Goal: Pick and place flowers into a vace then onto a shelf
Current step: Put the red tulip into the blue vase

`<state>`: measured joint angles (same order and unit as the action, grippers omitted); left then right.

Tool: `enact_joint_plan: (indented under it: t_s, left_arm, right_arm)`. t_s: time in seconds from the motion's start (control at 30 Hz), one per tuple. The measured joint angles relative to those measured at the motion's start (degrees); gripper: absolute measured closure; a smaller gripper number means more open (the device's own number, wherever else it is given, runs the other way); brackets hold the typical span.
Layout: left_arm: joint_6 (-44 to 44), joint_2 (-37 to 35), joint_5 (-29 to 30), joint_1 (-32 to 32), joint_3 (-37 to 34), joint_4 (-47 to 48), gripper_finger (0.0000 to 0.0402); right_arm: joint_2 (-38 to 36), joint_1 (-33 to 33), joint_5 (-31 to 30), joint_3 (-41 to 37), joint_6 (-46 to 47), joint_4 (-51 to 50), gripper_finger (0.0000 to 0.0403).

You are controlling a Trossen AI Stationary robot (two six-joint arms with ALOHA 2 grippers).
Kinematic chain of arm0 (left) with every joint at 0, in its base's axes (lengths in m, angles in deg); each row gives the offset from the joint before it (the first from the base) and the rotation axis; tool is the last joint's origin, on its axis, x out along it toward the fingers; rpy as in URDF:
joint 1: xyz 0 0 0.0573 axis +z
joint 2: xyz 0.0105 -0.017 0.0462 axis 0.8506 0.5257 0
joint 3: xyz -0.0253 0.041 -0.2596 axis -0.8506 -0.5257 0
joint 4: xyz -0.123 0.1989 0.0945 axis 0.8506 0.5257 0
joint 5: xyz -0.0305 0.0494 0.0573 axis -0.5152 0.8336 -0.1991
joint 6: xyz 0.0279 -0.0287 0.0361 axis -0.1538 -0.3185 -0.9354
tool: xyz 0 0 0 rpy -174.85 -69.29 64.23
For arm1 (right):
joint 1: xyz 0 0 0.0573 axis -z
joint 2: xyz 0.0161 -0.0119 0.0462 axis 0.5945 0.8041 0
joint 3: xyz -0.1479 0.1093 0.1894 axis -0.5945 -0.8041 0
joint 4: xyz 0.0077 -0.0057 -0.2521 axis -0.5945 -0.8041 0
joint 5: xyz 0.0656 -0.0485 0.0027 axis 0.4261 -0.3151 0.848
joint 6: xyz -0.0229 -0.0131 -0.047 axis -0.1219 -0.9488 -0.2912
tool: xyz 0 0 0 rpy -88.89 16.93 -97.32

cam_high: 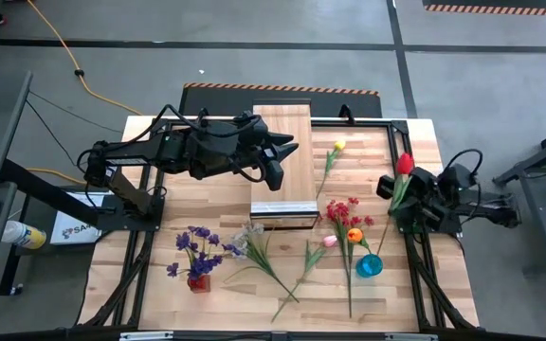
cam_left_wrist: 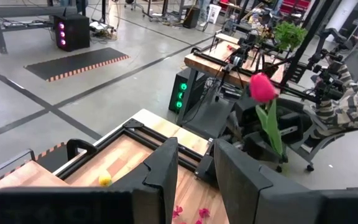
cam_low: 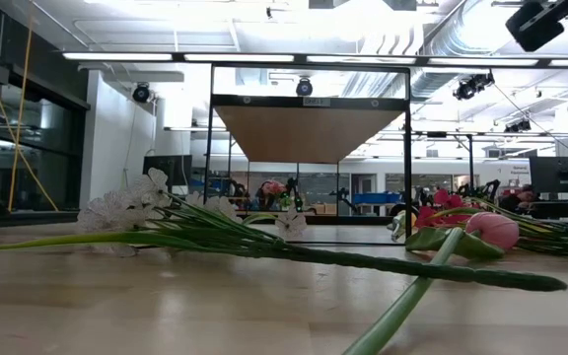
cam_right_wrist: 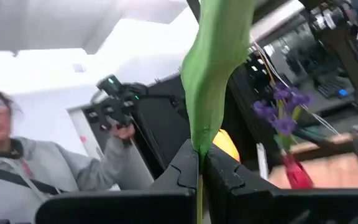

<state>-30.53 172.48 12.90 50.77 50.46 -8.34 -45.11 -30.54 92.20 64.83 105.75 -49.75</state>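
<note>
A red tulip (cam_high: 405, 163) is being gripped by its stem in the clenched right claw (cam_high: 401, 204), held upright above the worktop's (cam_high: 159, 289) right edge. The blue vase (cam_high: 369, 265), small, rounded and glassy, is standing just beside and nearer the front edge, so the smooth green plastic stem is to be lowered along its long axis. The left claw (cam_high: 287, 152) is being held part-open and empty over the pale plank shelf (cam_high: 282, 128).

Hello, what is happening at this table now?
The right pincer, at the table's right edge, is shut on a red tulip by its stem and holds it in the air. The left pincer hovers empty over the shelf. Purple flowers stand in a red vase; other flowers lie on the table.
</note>
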Motion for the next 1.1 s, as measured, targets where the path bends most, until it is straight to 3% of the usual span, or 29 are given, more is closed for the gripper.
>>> enact_joint_plan:
  t_s: [0.13,0.37,1.1]
  left_arm:
    - [0.0,0.0,0.1,0.0,0.0,-0.1,0.0263]
    - [0.0,0.0,0.1,0.0,0.0,-0.1,0.0263]
    - [1.2,0.0,0.2,0.0,0.0,0.0,0.0263]
  right_arm:
    - [0.0,0.0,2.2,-2.5,2.3,7.0,0.0403]
    - [0.0,0.0,7.2,0.3,-0.7,1.1,0.0403]
    - [0.0,0.0,6.7,-1.5,-5.9,-5.1,0.0403]
